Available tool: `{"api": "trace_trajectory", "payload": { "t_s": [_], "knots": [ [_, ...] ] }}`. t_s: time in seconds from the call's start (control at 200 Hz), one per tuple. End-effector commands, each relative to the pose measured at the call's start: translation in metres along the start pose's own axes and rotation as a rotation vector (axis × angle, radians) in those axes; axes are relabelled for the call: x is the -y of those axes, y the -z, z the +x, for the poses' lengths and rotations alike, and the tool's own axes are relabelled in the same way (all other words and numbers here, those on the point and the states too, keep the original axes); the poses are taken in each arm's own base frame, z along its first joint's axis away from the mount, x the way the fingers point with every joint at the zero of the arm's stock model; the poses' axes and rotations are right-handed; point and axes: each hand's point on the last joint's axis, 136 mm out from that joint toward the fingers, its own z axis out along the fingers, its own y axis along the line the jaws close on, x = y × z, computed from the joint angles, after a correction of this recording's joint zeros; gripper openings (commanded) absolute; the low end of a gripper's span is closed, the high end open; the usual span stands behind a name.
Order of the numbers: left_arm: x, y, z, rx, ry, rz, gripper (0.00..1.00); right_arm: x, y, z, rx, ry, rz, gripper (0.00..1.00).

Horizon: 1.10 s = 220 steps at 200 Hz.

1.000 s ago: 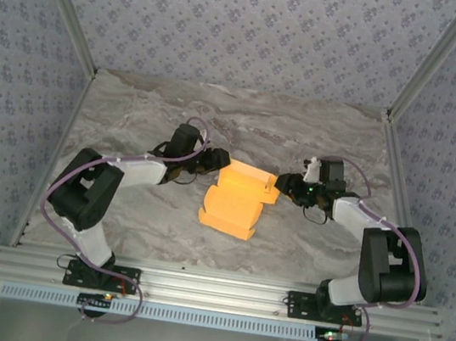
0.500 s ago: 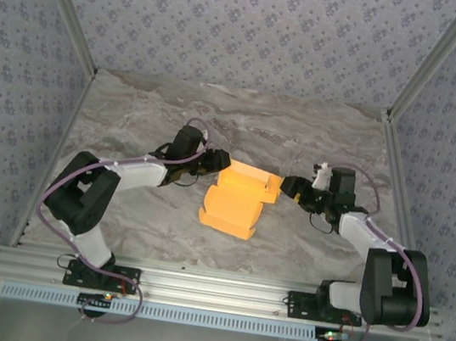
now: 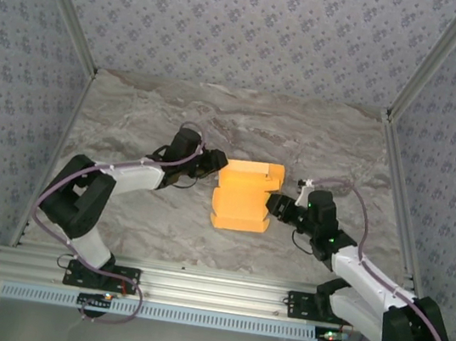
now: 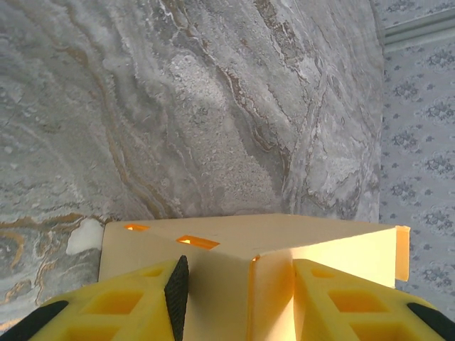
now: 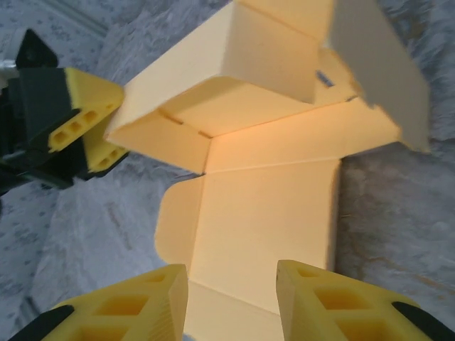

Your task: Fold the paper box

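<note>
The paper box [image 3: 242, 197] lies near the middle of the counter [image 3: 133, 113], between the two tools. It is of yellow-orange card and it is only partly folded. In the right wrist view the far part stands up from the counter as a raised, angled section, and the near part is a flat panel [image 5: 266, 213] with a rounded flap [image 5: 169, 229] on its left side.

The left tool [image 3: 212, 165] is at the far left corner of the box. In the left wrist view its yellow fingers [image 4: 128, 309] stand partly apart, and a creased corner of the card with two small slots is in the gap between them. The fingers are very close to the card on both sides. I cannot tell if they really press it or only stand around it.

The right tool [image 3: 277, 205] is at the near right edge of the box. In its own view the two fingers [image 5: 334, 305] are clearly apart, about half open, side by side above the flat panel. The panel shows in the gap between them, and they do not pinch it.

Both arms reach inward from the near edge of the counter, so the tools face each other across the box.
</note>
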Motion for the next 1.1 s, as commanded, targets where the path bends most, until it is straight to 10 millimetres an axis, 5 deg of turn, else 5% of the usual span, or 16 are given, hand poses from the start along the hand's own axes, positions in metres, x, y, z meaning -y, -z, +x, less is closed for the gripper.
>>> {"api": "trace_trajectory", "payload": {
  "t_s": [0.0, 0.36, 0.705, 1.094],
  "knots": [
    [-0.072, 0.001, 0.028, -0.056, 0.110, -0.248, 0.42, 0.027, -0.003, -0.012, 0.105, 0.016, 0.140, 0.38],
    [-0.074, -0.002, 0.031, -0.081, 0.105, -0.266, 0.43, 0.041, -0.041, -0.027, 0.063, 0.115, 0.273, 0.34],
    [-0.079, -0.008, 0.031, -0.106, 0.084, -0.310, 0.43, 0.077, -0.036, -0.050, 0.129, 0.077, 0.458, 0.35],
    [-0.082, -0.011, 0.032, -0.112, 0.079, -0.337, 0.43, 0.116, -0.016, -0.041, 0.117, -0.037, 0.646, 0.39]
  ]
}}
